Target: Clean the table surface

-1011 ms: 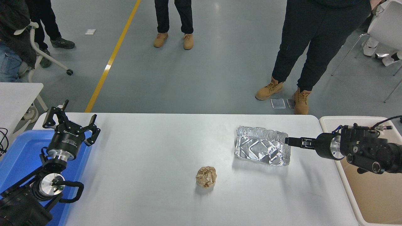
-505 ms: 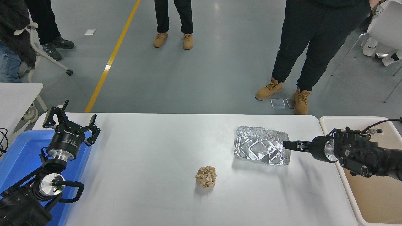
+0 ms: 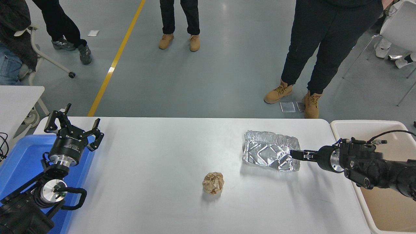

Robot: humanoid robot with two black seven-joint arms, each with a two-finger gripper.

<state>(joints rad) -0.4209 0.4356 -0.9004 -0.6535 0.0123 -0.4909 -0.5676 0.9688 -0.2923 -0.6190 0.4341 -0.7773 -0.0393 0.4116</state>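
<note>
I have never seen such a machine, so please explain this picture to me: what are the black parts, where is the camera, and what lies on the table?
The camera sits high on the robot, looking down over the white table surface. The black parts are its two arms. The left gripper rests open above a blue bin. The right gripper reaches in from the right to the edge of a foil tray; whether it grips it is unclear. A crumpled paper ball lies nearby. A beige bin stands at the right. People stand beyond the table.

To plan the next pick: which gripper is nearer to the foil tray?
Right. The right gripper is at the foil tray's right rim; the left gripper is parked far left.
</note>
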